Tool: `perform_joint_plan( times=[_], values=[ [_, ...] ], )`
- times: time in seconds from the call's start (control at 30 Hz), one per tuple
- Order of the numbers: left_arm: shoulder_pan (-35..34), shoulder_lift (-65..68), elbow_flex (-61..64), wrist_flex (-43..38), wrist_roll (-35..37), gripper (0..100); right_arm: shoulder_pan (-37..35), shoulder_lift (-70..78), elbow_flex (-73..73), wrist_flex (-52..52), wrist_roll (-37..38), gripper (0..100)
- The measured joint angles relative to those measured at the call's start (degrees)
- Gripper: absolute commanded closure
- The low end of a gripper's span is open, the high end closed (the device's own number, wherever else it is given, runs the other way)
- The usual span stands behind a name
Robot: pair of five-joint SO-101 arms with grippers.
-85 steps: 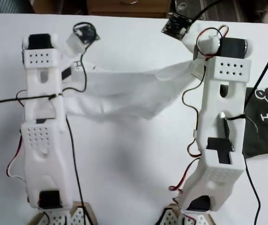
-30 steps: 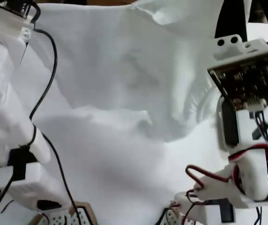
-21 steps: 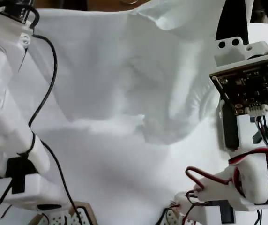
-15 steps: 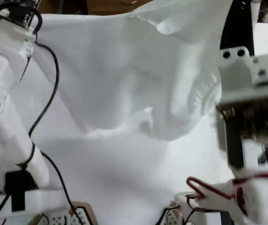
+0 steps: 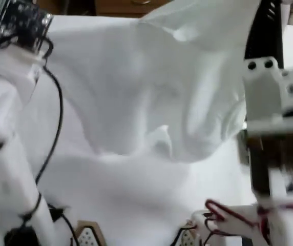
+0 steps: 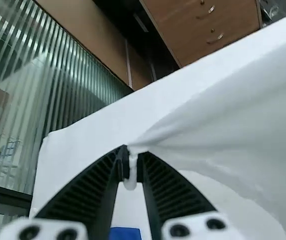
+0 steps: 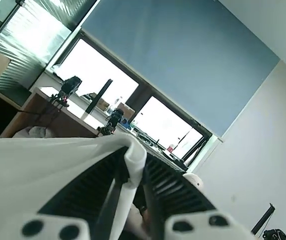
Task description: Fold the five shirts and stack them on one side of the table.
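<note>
White shirt (image 5: 151, 102) hangs spread above the desk (image 5: 110, 200), one edge in each gripper. The left gripper (image 6: 130, 167) and the right gripper (image 7: 133, 170) each have their jaws clamped on a pinch of fabric. Judged status: this shirt is unfolded, and folding and stacking remain. A black cable (image 5: 54, 118) on one arm hangs near the cloth and may snag. A wooden cabinet (image 6: 203, 25) stands beyond the desk.

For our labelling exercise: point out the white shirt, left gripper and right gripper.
white shirt (image 5: 151, 97), high view, middle of the cloth
left gripper (image 6: 130, 159), left wrist view, between fingertips
right gripper (image 7: 133, 164), right wrist view, between fingertips
</note>
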Motion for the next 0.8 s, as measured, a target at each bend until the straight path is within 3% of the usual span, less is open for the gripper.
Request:
perform_joint_plan(
  times=[0.3, 0.53, 0.8],
  values=[
    [-6.2, -10.7, 2.5, -0.2, -0.6, 98, -4.7, -8.0, -0.1, 4.2, 0.0, 97.8],
    [-8.4, -10.6, 2.7, -1.0, -1.2, 98, -4.8, -8.4, 3.7, 6.0, 0.0, 97.8],
    [-7.6, -3.6, 8.4, -7.2, -1.2, 98, -4.8, -4.3, 17.2, 4.7, 0.0, 97.8]
  ],
)
